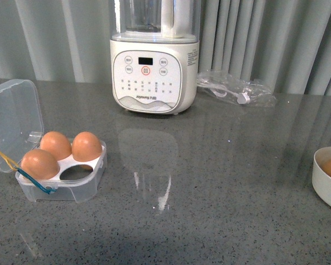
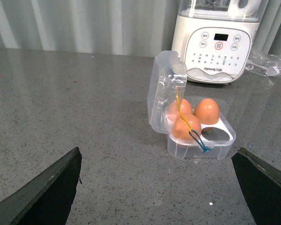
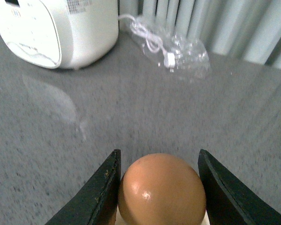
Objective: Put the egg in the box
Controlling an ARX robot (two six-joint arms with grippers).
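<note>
The box (image 1: 71, 190) sits on the tabletop (image 1: 209, 210) at the robot's left, with its lid (image 1: 14, 118) hinged back and standing open so that the slots are reachable from above. Three eggs (image 1: 55, 144) fill three slots. The fourth slot (image 1: 77, 174), at the near right of the box, is empty and is judged to be the target.

The egg (image 3: 161, 192) is at the robot's right, between the fingers (image 3: 98, 197) of the right gripper (image 3: 159, 157). White edges below it in the right wrist view suggest it is in or just over the white bowl (image 1: 325, 187). The fingers are open only to the egg's width. Each inner face meets the shell at its widest part, so the egg is judged to be grasped. How firmly cannot be told.

The left gripper (image 2: 157, 149) hangs above the tabletop and faces the box from the near side. Its fingers (image 2: 47, 192) are spread wide, touching nothing and holding nothing. This placement gives a clear view of the empty slot and keeps the left arm off the route from bowl to box.

A blender (image 1: 153, 66) stands behind, well apart from that route.
</note>
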